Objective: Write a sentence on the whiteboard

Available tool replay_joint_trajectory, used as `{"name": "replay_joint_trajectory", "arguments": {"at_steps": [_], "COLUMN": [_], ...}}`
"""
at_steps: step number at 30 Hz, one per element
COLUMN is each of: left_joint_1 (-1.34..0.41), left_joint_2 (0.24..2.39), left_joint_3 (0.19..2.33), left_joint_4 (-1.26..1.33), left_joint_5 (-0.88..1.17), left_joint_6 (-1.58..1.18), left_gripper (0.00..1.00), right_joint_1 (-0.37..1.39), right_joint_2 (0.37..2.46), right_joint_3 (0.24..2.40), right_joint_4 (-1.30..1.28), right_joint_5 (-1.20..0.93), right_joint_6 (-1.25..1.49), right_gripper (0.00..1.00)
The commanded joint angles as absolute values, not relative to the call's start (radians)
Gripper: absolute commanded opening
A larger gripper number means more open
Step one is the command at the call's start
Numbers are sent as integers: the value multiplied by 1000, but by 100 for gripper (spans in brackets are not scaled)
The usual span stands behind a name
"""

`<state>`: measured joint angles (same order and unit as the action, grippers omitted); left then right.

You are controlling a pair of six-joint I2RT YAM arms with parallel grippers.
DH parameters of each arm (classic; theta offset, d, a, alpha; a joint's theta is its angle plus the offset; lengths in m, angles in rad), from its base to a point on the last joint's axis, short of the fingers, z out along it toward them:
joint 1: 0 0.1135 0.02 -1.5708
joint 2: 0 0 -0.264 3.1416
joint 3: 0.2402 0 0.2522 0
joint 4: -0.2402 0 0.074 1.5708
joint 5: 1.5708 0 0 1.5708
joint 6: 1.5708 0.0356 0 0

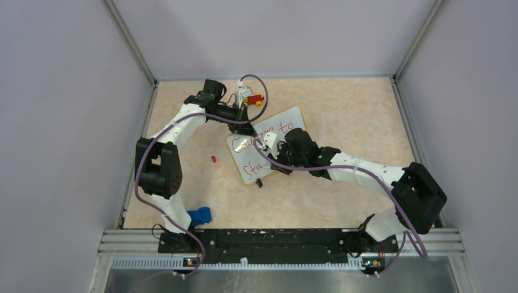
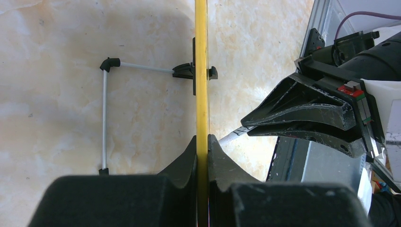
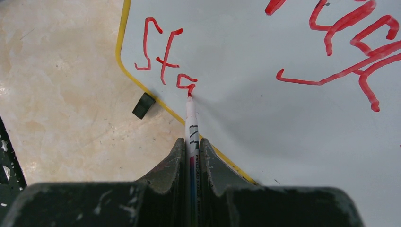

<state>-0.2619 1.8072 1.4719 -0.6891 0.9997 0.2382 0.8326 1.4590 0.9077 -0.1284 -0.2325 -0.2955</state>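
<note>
So the whiteboard (image 1: 269, 131) sits around the middle of the tabletop (image 1: 348, 122), a bit toward the far edge and turned at an angle. The sentence (image 3: 163, 56) on it is in red: the top line reads "Courage to", and the lower line has "Sta" near the board's near-left corner.

The marker (image 3: 191, 123) has its red tip right on the bottom of that "a". The right gripper (image 3: 191, 142) has both fingers pressed tight on the marker barrel.

The left gripper (image 2: 202, 139) is partway along the board's far edge, pinching the yellow rim between its fingers. In the left wrist view the board is edge-on, and a thin wire stand (image 2: 105, 113) sticks out of one side.

Other stuff:
- a small red bit (image 1: 213, 159) lies left of the board
- a blue thing (image 1: 200, 215) sits near the near-left corner
- a few small toys (image 1: 250, 96) are by the far edge
</note>
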Motion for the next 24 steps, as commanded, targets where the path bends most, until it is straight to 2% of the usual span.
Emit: {"name": "replay_joint_trajectory", "arguments": {"at_steps": [1, 7, 24], "left_joint_1": [-287, -287, -287], "left_joint_2": [1832, 1833, 1832], "left_joint_3": [1460, 1465, 1460], "left_joint_4": [-785, -786, -793], "left_joint_5": [960, 963, 960], "left_joint_6": [281, 280, 288], "left_gripper": [0, 0, 0], "right_joint_1": [819, 818, 818], "right_joint_2": [1422, 1374, 1418], "right_joint_3": [911, 953, 953], "right_joint_4": [-120, -150, -83], "right_joint_5": [-220, -236, -186], "right_joint_6": [-315, -301, -302], "right_gripper": [0, 0, 0]}}
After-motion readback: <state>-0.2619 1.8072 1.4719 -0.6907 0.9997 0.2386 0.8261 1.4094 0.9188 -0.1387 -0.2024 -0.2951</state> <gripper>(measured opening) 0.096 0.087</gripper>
